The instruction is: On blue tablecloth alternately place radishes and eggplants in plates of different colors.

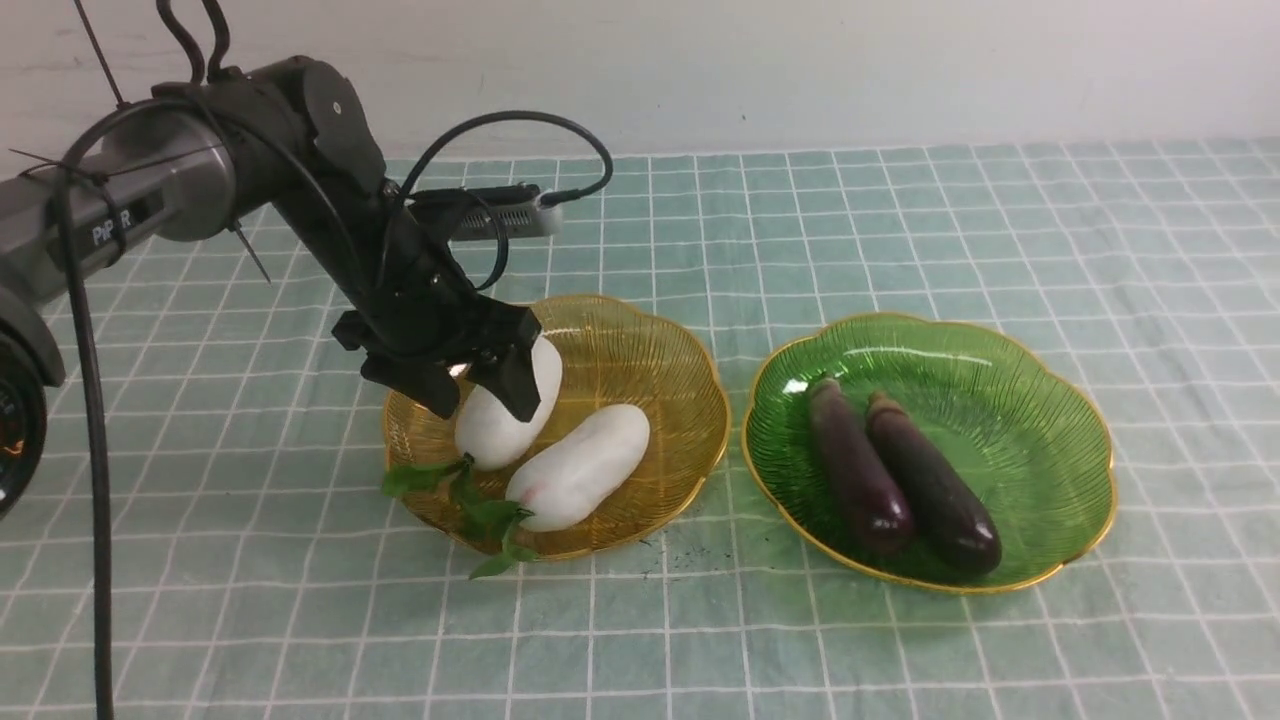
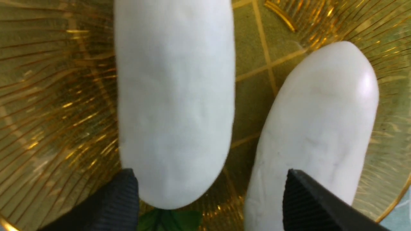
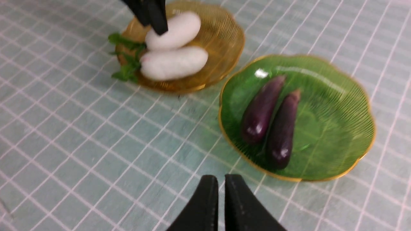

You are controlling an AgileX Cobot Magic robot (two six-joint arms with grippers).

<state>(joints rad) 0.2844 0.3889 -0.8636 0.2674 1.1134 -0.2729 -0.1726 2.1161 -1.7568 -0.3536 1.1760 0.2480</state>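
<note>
On the blue tablecloth (image 1: 900,220) the amber-yellow plate (image 1: 680,400) holds two white radishes (image 1: 490,435) (image 1: 580,465) side by side, their green sprigs hanging over the near rim. My left gripper (image 1: 482,405) hovers open astride the farther radish (image 2: 175,96). One finger is at that radish's side and the other is over the second radish (image 2: 321,122). The green plate (image 1: 1000,400) holds two dark eggplants (image 1: 860,470) (image 1: 935,485) lying parallel. My right gripper (image 3: 221,176) is shut and empty above the cloth, near the green plate (image 3: 337,128).
A pale wall runs along the back of the cloth. The two plates stand close together with a narrow strip of cloth between them. The left arm and its cable reach in from the left.
</note>
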